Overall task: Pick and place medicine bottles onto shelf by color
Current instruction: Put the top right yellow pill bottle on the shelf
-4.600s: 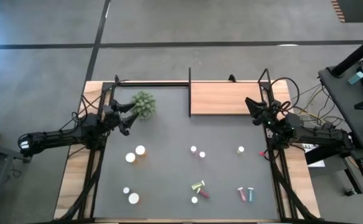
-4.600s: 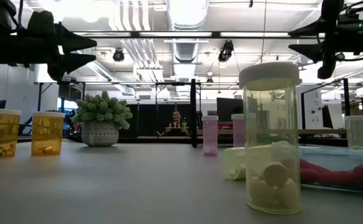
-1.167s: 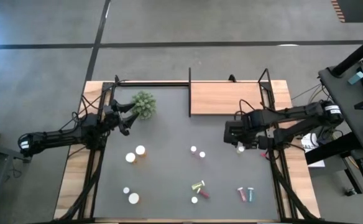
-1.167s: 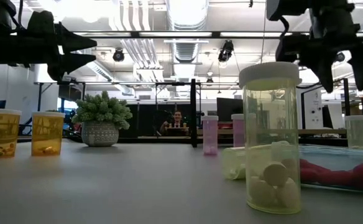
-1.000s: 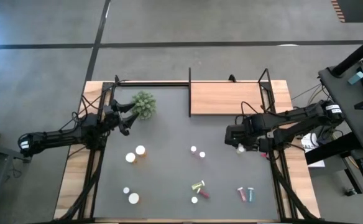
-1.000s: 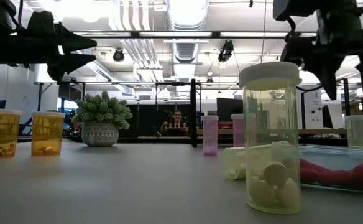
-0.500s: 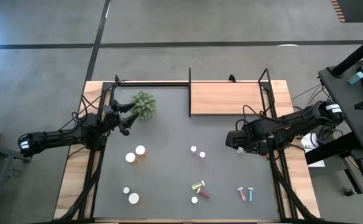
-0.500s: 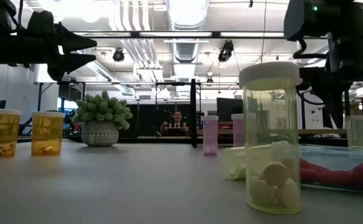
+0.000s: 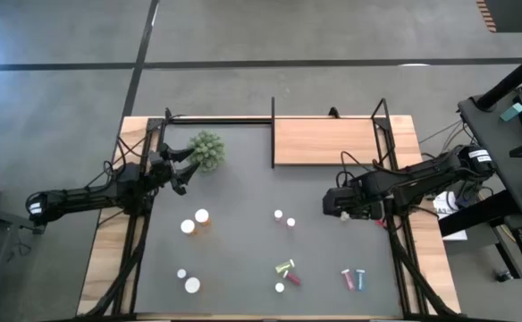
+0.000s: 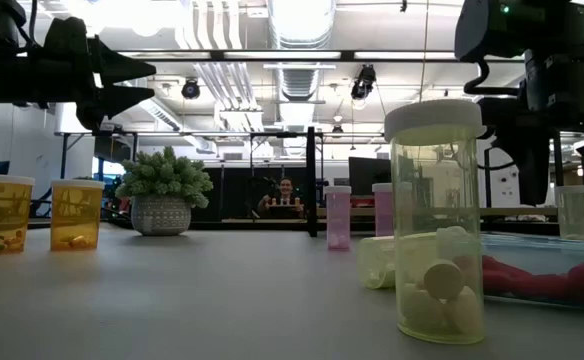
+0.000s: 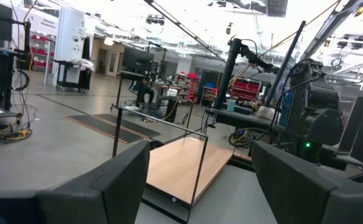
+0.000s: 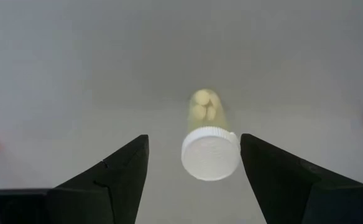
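Overhead, a dark grey surface [image 9: 243, 192] carries scattered medicine bottles, with the wooden shelf [image 9: 324, 141] lying flat at its far edge as the landmark. The right pincer [image 9: 345, 213] hangs just in front of the shelf's near right corner, directly above a small yellow-green bottle [image 12: 207, 140] that stands upright with a white cap. Its wrist camera shows the two dark fingers [image 12: 122, 171] spread wide on either side of the cap, apart from it and not gripping. The left pincer [image 9: 184, 170] waits well to the left of the shelf, beside a fuzzy green plant ball [image 9: 206, 149], its fingers wide apart and empty. Nearer than the shelf, two orange bottles [image 9: 195, 220] stand left of centre and two small pink vials [image 9: 284, 217] stand near the middle. Farther forward, a yellow-green bottle and a red one [image 9: 288, 271] lie on their sides together, and a pink and a blue vial [image 9: 354, 278] lie side by side toward the right.
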Controlling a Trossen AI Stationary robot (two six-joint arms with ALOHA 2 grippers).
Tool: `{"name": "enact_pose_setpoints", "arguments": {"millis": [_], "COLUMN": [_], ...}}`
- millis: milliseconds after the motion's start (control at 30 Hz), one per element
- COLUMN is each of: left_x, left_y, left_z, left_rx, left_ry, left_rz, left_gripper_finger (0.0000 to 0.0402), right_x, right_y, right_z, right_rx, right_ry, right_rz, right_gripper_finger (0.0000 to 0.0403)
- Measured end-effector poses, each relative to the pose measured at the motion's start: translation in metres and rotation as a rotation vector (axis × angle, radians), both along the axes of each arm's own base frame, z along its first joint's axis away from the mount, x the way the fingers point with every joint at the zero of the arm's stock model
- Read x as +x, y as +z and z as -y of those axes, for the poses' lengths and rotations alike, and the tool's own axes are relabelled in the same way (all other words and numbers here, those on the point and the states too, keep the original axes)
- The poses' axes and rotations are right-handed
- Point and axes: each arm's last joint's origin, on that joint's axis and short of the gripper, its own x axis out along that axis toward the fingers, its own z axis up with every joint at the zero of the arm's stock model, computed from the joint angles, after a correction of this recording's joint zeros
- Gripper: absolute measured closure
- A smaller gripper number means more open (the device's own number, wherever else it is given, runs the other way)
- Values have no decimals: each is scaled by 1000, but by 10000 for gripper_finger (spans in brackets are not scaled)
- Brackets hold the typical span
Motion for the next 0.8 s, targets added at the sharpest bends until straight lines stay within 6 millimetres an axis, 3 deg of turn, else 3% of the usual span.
{"name": "enact_pose_setpoints", "arguments": {"millis": [367,800], "left_x": [0,0], "left_y": [0,0], "left_z": [0,0], "left_rx": [0,0], "left_ry": [0,0], "left_rz": [0,0], "left_gripper_finger": [134,134], "right_x": [0,0], "right_y": [-2,-3], "right_z": [1,1], "right_rx": [-26,-26], "right_ry": [-12,-14], "right_rz": [-7,-5], "right_gripper_finger": [160,225]}}
